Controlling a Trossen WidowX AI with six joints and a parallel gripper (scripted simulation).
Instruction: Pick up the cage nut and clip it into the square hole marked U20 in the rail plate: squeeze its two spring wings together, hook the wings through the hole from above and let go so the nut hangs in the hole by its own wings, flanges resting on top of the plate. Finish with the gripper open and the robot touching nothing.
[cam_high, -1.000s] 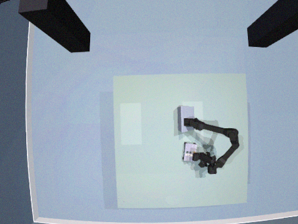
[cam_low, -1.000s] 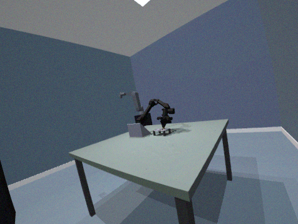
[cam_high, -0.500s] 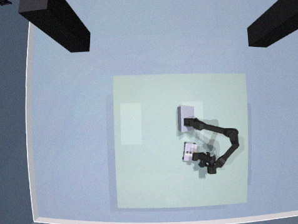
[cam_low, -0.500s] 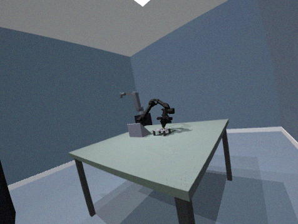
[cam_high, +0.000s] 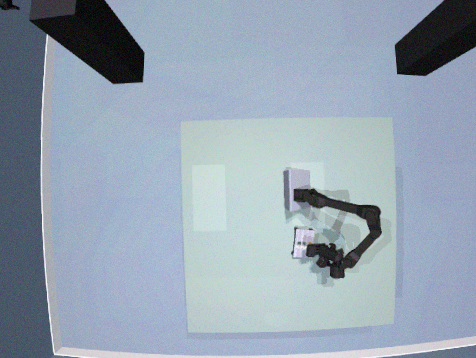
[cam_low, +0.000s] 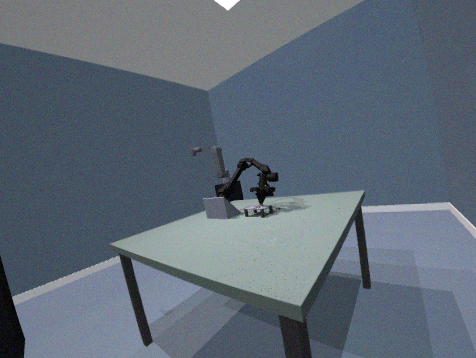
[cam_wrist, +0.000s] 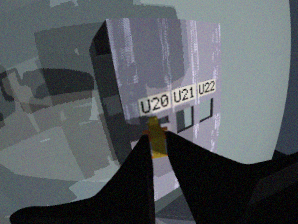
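Observation:
The cage nut (cam_wrist: 158, 141), yellow-orange, is between the fingertips of my gripper (cam_wrist: 156, 139) (cam_low: 261, 204), which is shut on it. In the wrist view it lies just below the U20 label and covers most of the U20 hole (cam_wrist: 162, 120); a dark bit of the hole shows beside it. Whether the nut touches the plate or its wings are in the hole cannot be told. The rail plate (cam_wrist: 142, 55) (cam_high: 301, 235) is pale lilac, with square holes under the labels U20, U21 and U22. In the exterior view the fingers point down at the plate (cam_low: 250, 207).
The plate stands on short dark legs on the pale green table (cam_high: 240, 280) (cam_low: 225, 260). A lilac block (cam_high: 299, 180) (cam_low: 216, 208) stands beside it, with the arm's base end over it in the top view. The U21 hole (cam_wrist: 185, 120) and U22 hole (cam_wrist: 206, 110) are close by.

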